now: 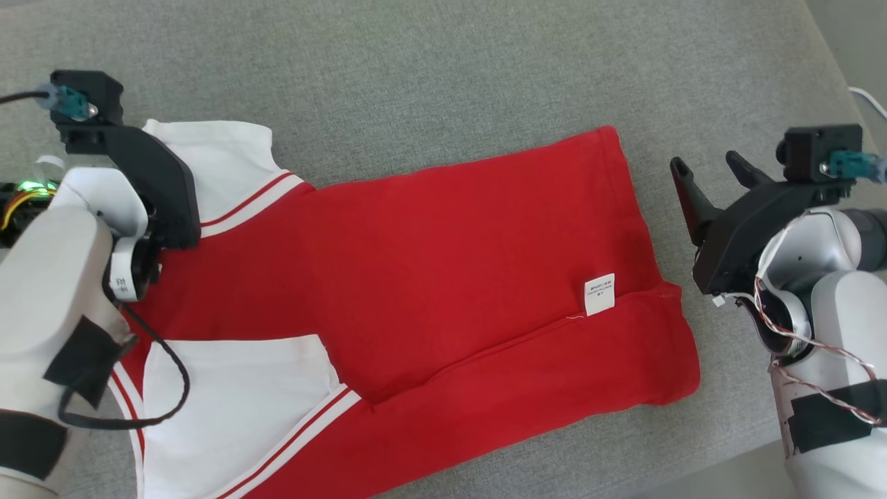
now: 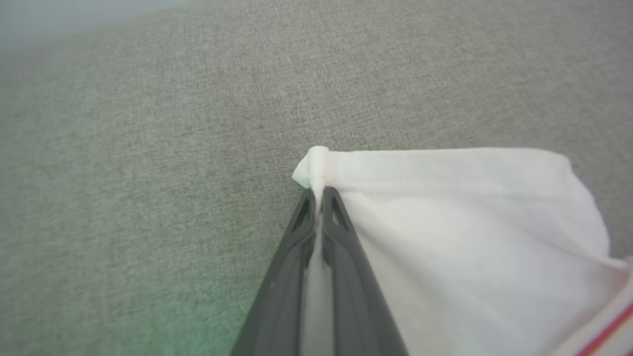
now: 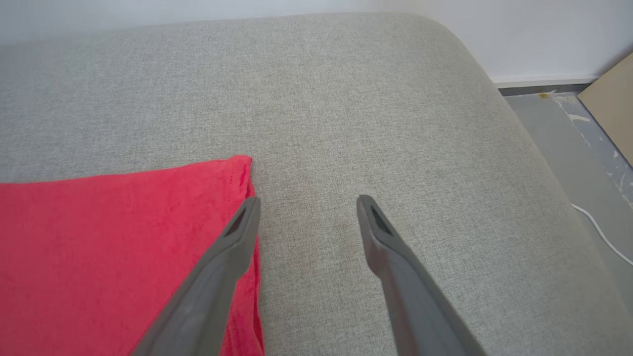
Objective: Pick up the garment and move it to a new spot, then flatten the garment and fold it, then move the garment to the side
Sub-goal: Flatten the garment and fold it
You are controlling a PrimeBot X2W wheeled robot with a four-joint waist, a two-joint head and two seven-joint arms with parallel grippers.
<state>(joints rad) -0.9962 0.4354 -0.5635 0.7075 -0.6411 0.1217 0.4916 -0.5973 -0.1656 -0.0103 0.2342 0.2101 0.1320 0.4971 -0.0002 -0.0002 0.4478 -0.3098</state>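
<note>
Grey cushion [image 1: 443,62], red garment [image 1: 450,263], white wall [image 3: 519,34].

Left claw [image 2: 319,194] on a pale forearm, fingers pinched together on a corner of the garment [image 2: 470,237]. Right claw [image 1: 707,166] at the right, fingers spread wide apart.

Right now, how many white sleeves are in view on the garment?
2. The upper sleeve is at the head view's upper left, its hem corner pinched by the left gripper. The lower sleeve lies at the lower left, running off the frame edge.
</note>
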